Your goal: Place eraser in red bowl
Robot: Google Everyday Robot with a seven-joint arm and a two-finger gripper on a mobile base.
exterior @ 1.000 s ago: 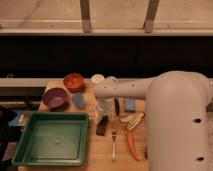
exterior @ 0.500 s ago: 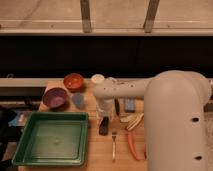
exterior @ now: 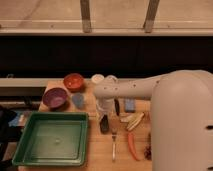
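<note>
The red bowl stands at the table's back left, beside the larger purple bowl. My white arm reaches in from the right, and my gripper points down at the middle of the table, right of the bowls. A small black shape is at the gripper's lower end, a little above the wood. I cannot tell whether it is the eraser or just the gripper's tips. Another thin dark object lies just right of the wrist.
A green tray fills the front left. A light blue block, a banana, a fork and an orange carrot-like thing lie to the right. A bluish cup and white cups stand near the bowls.
The gripper and the black shape at its lower end have barely shifted. Nothing else has moved.
</note>
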